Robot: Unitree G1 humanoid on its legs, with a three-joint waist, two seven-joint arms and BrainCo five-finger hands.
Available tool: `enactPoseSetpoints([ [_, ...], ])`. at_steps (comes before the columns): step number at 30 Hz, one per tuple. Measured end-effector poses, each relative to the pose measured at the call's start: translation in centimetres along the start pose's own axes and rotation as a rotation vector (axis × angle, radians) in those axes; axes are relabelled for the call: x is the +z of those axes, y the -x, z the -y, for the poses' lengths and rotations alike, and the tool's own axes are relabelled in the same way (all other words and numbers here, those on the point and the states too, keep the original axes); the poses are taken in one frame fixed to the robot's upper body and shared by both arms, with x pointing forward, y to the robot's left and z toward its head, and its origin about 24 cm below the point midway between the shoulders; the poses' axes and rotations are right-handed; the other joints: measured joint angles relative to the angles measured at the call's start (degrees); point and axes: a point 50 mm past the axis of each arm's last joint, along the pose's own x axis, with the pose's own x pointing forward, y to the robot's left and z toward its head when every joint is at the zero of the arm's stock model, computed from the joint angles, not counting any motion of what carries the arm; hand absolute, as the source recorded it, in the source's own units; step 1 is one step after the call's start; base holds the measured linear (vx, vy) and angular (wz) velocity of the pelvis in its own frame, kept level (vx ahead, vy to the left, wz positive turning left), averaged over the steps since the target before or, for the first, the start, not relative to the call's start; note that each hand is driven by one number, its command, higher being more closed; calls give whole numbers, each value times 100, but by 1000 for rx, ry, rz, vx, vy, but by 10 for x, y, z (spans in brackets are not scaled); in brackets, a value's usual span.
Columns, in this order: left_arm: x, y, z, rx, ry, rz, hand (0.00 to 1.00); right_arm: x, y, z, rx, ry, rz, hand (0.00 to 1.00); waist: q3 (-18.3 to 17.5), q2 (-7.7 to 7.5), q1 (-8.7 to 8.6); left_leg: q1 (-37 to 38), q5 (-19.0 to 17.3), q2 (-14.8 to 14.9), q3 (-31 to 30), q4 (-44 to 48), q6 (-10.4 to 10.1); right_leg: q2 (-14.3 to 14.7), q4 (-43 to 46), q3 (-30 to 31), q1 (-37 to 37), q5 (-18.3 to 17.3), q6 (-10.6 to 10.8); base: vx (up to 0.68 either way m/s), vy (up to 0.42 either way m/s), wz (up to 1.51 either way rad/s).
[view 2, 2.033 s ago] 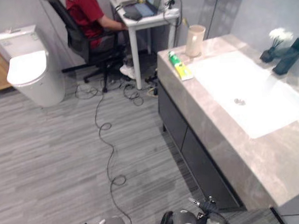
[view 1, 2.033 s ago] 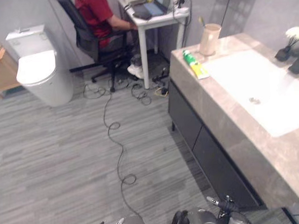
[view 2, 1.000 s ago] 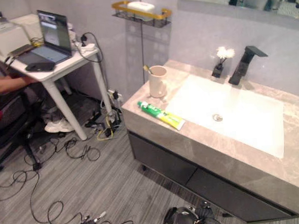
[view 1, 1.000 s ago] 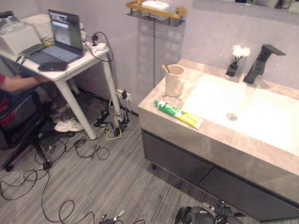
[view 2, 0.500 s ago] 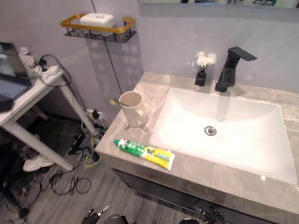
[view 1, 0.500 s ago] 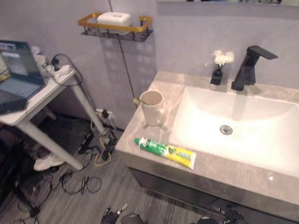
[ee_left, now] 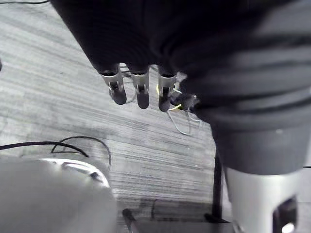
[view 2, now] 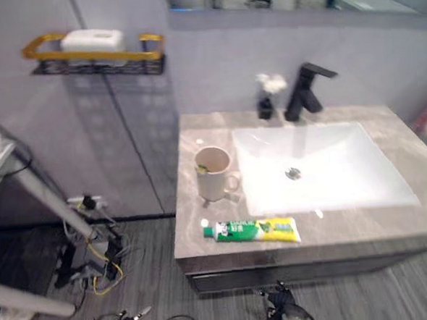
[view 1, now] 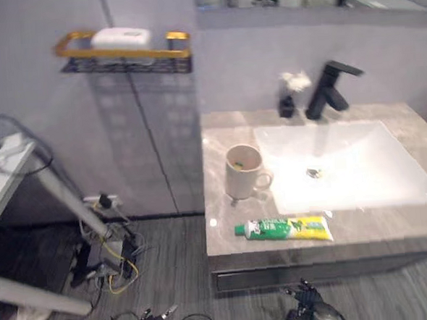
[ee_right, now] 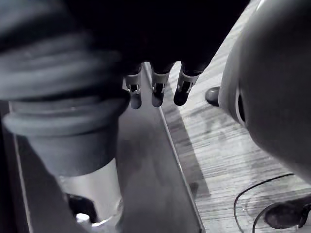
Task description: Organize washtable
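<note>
We are looking down at the grey stone table (view 1: 216, 138), and as far as we can judge, the organizing is not yet beginning: nothing on it is being touched. The white sink (view 1: 373, 165) is taking most of the table's right part and is lying empty. On the wall to the left, a wall shelf (view 1: 120, 55) with a golden rim is carrying a white block (view 1: 121, 36). The toothpaste tube (view 1: 283, 229) is lying flat along the front edge of the table, just before the sink, with its green end pointing toward the robot's left. The mug (view 1: 242, 174) is standing upright beside the left rim of the sink, near the tube but apart from it; something small and yellow-green is standing inside it. The black tap (view 1: 325, 88) and a small vase (view 1: 289, 97) with a white flower are standing at the back edge. The left robot hand (ee_left: 142, 94) is hanging low over the floor (ee_left: 58, 87), its fingers loose and holding nothing. The right robot hand (ee_right: 156, 92) is hanging beside the dark cabinet front (ee_right: 141, 165), fingers loose too, and empty. We are judging that the whole task is left: probably the tube is waiting to be picked up and put in or next to the mug.
</note>
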Motion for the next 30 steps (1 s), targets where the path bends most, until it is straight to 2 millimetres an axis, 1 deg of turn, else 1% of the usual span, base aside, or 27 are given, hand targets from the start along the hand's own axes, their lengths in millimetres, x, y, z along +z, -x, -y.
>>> enactPoseSetpoints([
  [1, -1, 0, -3, 3, -10, -3, 0, -2, 0, 4, -9, 6, -11, 0, 11, 25, -10, 66, 0, -9, 67, -35, 0, 63, 93, 12, 105, -212, 25, -83, 37, -45],
  [2, 0, -1, -9, 16, -23, 0, 0, -2, -1, 9, -19, 15, -19, 0, 8, 9, -26, 111, 0, -52, 106, -40, 0, 76, 86, 48, 188, -402, 166, -88, -19, -25],
  [3, 1, -1, -14, 27, -21, 3, 0, -7, 0, 17, -36, 24, -40, 0, -1, -46, -26, 175, 6, -140, 79, -65, -17, 74, -25, 73, 182, -456, 463, -71, -54, -14],
  [4, 0, -1, -16, 30, -15, -5, 0, -10, 0, 22, -48, 31, -53, 0, -23, -65, -13, 181, 19, -199, 41, -81, -41, 84, -85, 75, 198, -400, 626, -63, -52, -12],
  [5, -5, -1, -23, 52, -3, -20, 0, -13, 1, 31, -67, 50, -72, 0, -12, -61, -23, 169, 54, -203, -97, -152, -97, 166, -243, 73, 222, -329, 714, -78, -46, -16],
  [6, -8, 0, -23, 43, 24, -28, 0, -17, 1, 37, -71, 82, -93, 0, -9, -17, -16, 162, 152, -180, -70, -330, -144, 288, -597, 77, 314, -161, 741, -81, -48, -17],
  [7, -10, 1, -24, 52, 24, -32, 0, -17, 1, 39, -75, 100, -97, 0, -18, -4, 2, 163, 219, -154, -55, -446, -156, 363, -869, 77, 395, -13, 727, -54, -75, -12],
  [8, -16, 4, -22, 73, 35, -43, 0, -15, 1, 40, -67, 138, -95, 0, -18, -15, 70, 122, 344, -133, -39, -617, -181, 532, -1528, 58, 583, 343, 676, -29, -69, -11],
  [9, -18, 4, -19, 74, 40, -44, 0, -13, 0, 39, -63, 158, -90, 0, -13, -52, 125, 77, 400, -133, -16, -665, -193, 608, -1889, 52, 646, 522, 640, -32, -100, -13],
  [10, -21, 6, -11, 58, 47, -52, 0, -5, -3, 31, -38, 188, -73, 0, -36, -104, 196, -51, 494, -135, 12, -676, -211, 740, -2455, 35, 704, 860, 570, -46, -113, -14],
  [11, -21, 6, -5, 43, 64, -54, 0, 9, -7, 23, -17, 218, -35, 0, 36, -129, 261, -247, 546, -97, -63, -606, -226, 799, -2450, 32, 540, 933, 524, -40, -107, -2],
  [13, -15, 4, -1, 20, 41, -39, 0, 23, -11, 21, -16, 237, 0, 0, 143, -111, 295, -459, 686, -106, -353, -582, -267, 858, -2426, -138, 475, 957, 458, -2, -91, 37],
  [14, -15, 4, 1, 15, 40, -38, 0, 27, -11, 25, -28, 247, 11, 0, 193, -64, 308, -484, 711, -105, -437, -627, -294, 867, -2425, -224, 482, 948, 431, -4, -65, 47],
  [15, -17, 5, 3, 9, 43, -43, 0, 38, -13, 28, -44, 254, 43, 0, 230, -4, 316, -496, 769, -108, -470, -661, -310, 847, -2422, -268, 485, 952, 411, -18, -19, 22],
  [16, -19, 6, 4, 7, 44, -50, 0, 44, -14, 30, -52, 257, 64, 0, 236, 16, 312, -491, 816, -111, -463, -708, -310, 871, -2421, -299, 471, 959, 398, -29, -31, 18],
  [17, -18, 6, 5, -2, 34, -47, 0, 47, -13, 34, -64, 249, 79, 0, 225, 46, 289, -448, 959, -174, -495, -923, -331, 840, -2419, -379, 462, 962, 379, -27, -32, 13],
  [18, -18, 6, 7, -9, 23, -46, 0, 46, -13, 36, -70, 244, 76, 0, 224, 29, 286, -391, 1029, -226, -514, -1110, -343, 815, -2419, -404, 447, 958, 364, -27, -32, 18],
  [19, -18, 5, 4, -7, 13, -44, 0, 43, -12, 38, -75, 235, 67, 0, 227, -31, 295, -324, 1097, -322, -522, -1231, -346, 712, -2417, -419, 391, 951, 341, -39, 32, 3],
  [20, -15, 5, 5, -9, 25, -35, 0, 37, -11, 45, -100, 194, 50, 0, 285, -59, 299, -378, 848, -419, -636, -669, -434, 615, -2200, -399, 294, 905, 288, -8, 57, -5],
  [21, -17, 5, 5, -9, 26, -45, 0, 34, -10, 49, -109, 183, 45, 0, 273, -28, 272, -349, 740, -454, -693, -517, -491, 595, -2140, -383, 298, 885, 288, 37, 88, -3],
  [22, -19, 6, 7, -14, 27, -54, 0, 25, -7, 59, -137, 164, 20, 0, 285, 29, 212, -201, 679, -485, -745, -729, -454, 594, -2109, -417, 379, 882, 306, 53, 83, 24],
  [23, -19, 6, 8, -17, 32, -53, 0, 13, -4, 63, -152, 134, -13, 0, 313, -8, 93, -50, 673, -530, -810, -991, -438, 548, -2066, -517, 448, 882, 318, 17, 79, 37],
  [24, -17, 5, 7, -15, 29, -47, 0, 5, -2, 63, -157, 113, -30, 0, 318, -11, 39, -7, 681, -572, -836, -1063, -424, 527, -2039, -563, 478, 881, 320, -60, 80, 38],
  [25, -14, 4, 4, -13, 27, -38, 0, -4, 0, 61, -153, 92, -51, 0, 340, -75, -8, -4, 702, -606, -827, -1071, -375, 455, -1981, -581, 470, 880, 320, -102, 114, 9],
  [26, -11, 3, 1, -14, 38, -31, 0, -12, 3, 53, -136, 71, -65, 0, 393, -175, -10, -47, 635, -602, -803, -952, -263, 399, -1839, -516, 398, 866, 327, -117, 125, -8],
  [28, -8, 2, -1, -10, 35, -22, 0, -15, 3, 44, -116, 55, -66, 0, 408, -255, -14, -113, 546, -578, -720, -755, -130, 359, -1654, -386, 280, 794, 365, -125, 124, -27],
  [30, -3, 1, -2, -19, 18, -7, 0, -11, 4, 37, -104, 18, -34, 0, 383, -310, -11, -277, 337, -502, -531, -421, 14, 365, -1433, -152, 68, 706, 417, -159, 106, -40],
])
